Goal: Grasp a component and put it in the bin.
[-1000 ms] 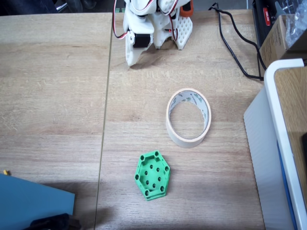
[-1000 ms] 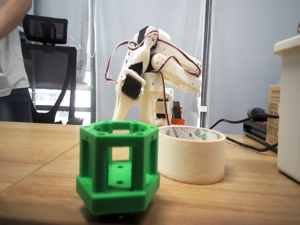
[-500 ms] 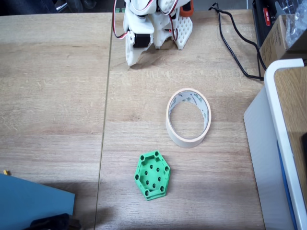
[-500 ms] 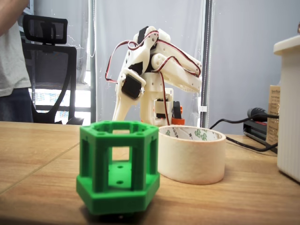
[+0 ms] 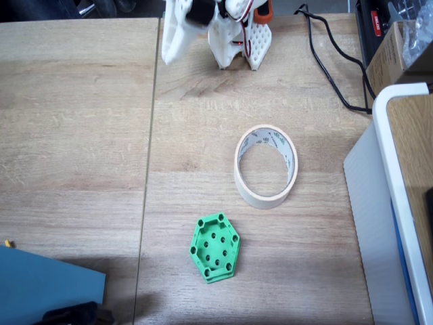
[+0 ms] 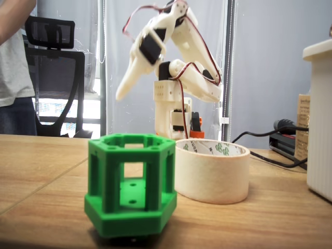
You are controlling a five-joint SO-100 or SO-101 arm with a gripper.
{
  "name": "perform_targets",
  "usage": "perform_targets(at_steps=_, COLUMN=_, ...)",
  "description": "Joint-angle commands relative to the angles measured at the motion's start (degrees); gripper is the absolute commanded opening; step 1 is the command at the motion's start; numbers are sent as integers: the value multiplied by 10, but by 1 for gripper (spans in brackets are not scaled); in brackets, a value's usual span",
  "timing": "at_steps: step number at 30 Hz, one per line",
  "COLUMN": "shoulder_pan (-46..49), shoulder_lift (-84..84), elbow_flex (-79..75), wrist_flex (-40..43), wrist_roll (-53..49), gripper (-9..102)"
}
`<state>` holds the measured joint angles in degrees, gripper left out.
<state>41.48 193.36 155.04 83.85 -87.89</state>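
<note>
While I scan the top-down fixed view from its left edge, I first meet a blue sheet [image 5: 47, 277] in the lower left corner, then the pale wooden table [image 5: 74, 135] with a seam running top to bottom. Just right of that seam, at the top edge, my gripper [image 5: 172, 37] hangs off the white arm [image 5: 233, 30], raised above the table with nothing under it. Its fingers are blurred together there and in the low side view [image 6: 127, 85], but they are fully shut; I see nothing held between them.

Moving right, the component [image 5: 214, 247] sits flat on the table in the lower middle, holes facing up, untouched and well apart from the gripper. Up and to its right lies the bin [image 5: 266, 166], open side up, near the component but not touching it. A black cable [image 5: 331, 68] snakes down from the top right, and a large white-rimmed box [image 5: 396, 203] fills the right edge.

From the low side view, a person [image 6: 13, 67] stands at far left beside a black chair [image 6: 54, 78]. The component [image 6: 129, 184] looms large in front, the bin [image 6: 211, 171] just behind it to the right, and the arm [image 6: 179, 72] rears up beyond both with the gripper pointing down-left in the air.
</note>
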Motion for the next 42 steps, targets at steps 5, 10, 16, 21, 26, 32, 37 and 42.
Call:
perform_targets(at_steps=5, shoulder_pan=-40, shoulder_lift=-33, elbow_flex=-188, wrist_flex=-1, wrist_roll=5, gripper=0)
perform_targets(at_steps=10, shoulder_pan=-68, shoulder_lift=-155, elbow_flex=-273, wrist_flex=-1, wrist_roll=6, gripper=0)
perform_targets(at_steps=16, shoulder_pan=-104, shoulder_lift=-333, elbow_flex=-370, wrist_flex=-1, wrist_roll=7, gripper=0)
perform_targets(at_steps=21, shoulder_pan=-127, shoulder_lift=-471, elbow_flex=-436, wrist_flex=-1, wrist_roll=9, gripper=0)
perform_targets(at_steps=26, shoulder_pan=-138, shoulder_lift=-574, elbow_flex=-492, wrist_flex=-1, wrist_roll=9, gripper=0)
perform_targets(at_steps=32, shoulder_pan=-157, shoulder_lift=-658, elbow_flex=-534, wrist_flex=-1, wrist_roll=12, gripper=2)
perform_targets(at_steps=37, shoulder_pan=-177, shoulder_lift=-715, elbow_flex=-569, wrist_flex=-1, wrist_roll=81, gripper=8)
perform_targets(at_steps=42, shoulder_pan=-217, shoulder_lift=-774, elbow_flex=-614, wrist_flex=-1, wrist_roll=167, gripper=14)
